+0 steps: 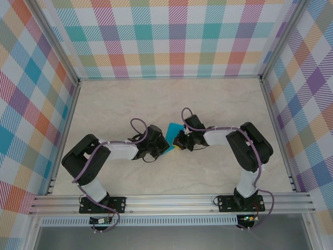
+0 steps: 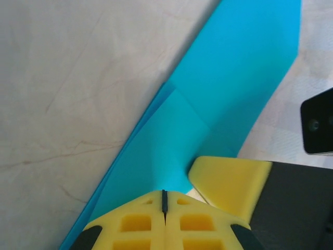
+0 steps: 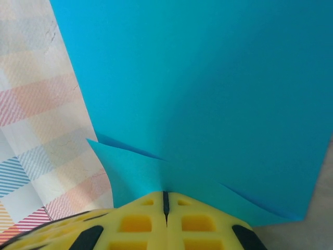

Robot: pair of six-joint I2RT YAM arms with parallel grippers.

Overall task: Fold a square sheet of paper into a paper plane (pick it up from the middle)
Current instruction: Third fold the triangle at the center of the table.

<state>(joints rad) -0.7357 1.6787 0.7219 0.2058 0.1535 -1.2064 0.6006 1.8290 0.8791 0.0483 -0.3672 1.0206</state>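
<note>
The teal-blue sheet of paper [image 1: 172, 131] lies between the two arms near the middle of the table, folded into overlapping layers. My left gripper [image 1: 161, 148] is shut on its near-left edge. In the left wrist view the yellow fingertips [image 2: 164, 196] pinch the paper [image 2: 223, 99], whose long folded edge runs up to the right. My right gripper [image 1: 179, 140] is shut on the opposite side. In the right wrist view its tips [image 3: 166, 196] clamp the paper [image 3: 208, 88], with a creased flap [image 3: 130, 166] just above them. The right gripper's yellow finger [image 2: 229, 179] sits close beside my left tips.
The marble-patterned tabletop [image 1: 156, 99] stretches around and behind the arms. Checkered walls [image 1: 171, 36] close in the back and both sides. An aluminium rail [image 1: 171, 200] runs along the near edge by the arm bases. A black part of the right wrist [image 2: 317, 127] is close by.
</note>
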